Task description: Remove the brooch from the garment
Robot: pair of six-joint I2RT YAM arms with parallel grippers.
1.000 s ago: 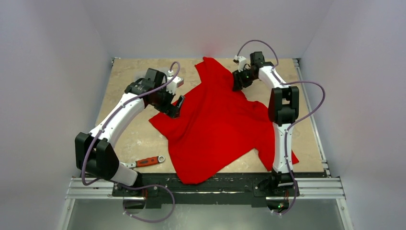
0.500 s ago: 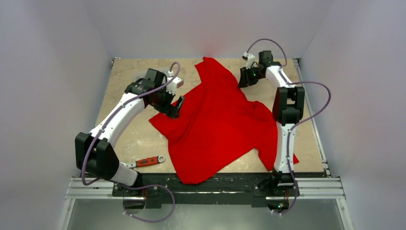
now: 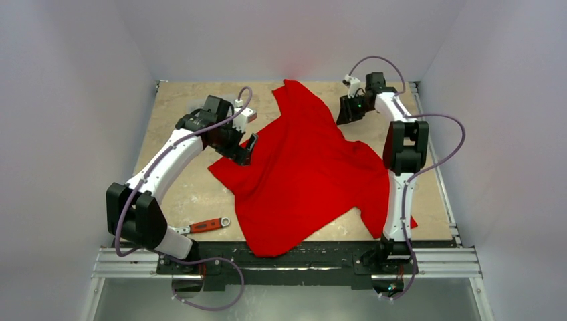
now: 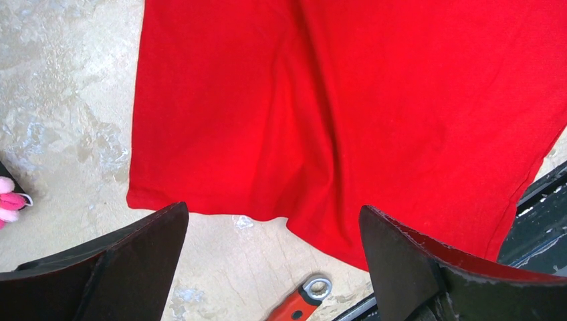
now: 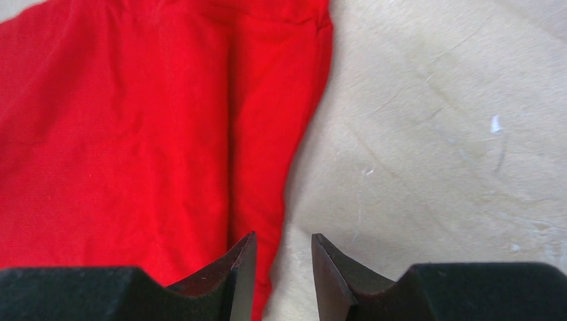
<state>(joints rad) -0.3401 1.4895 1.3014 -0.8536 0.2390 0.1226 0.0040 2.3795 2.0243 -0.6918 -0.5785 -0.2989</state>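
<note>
Red shirt (image 3: 301, 180) lay spread on the table (image 3: 190, 194), its long axis running roughly from the far edge to the near edge; I could not tell which end was the neck. The brooch (image 4: 8, 200) sat on bare table, apart from the cloth. Only its pink petals showed, cut off at the left wrist view's edge, so its facing was unclear. Left fingers (image 4: 134, 261) hung wide open over the hem. Right fingers (image 5: 242, 267) stood narrowly apart, gripping nothing, at the shirt's edge.

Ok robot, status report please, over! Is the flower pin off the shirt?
Left gripper wide open, empty. Right gripper narrowly open, empty, over shirt edge. Pink brooch on table beside shirt, barely in view.
</note>
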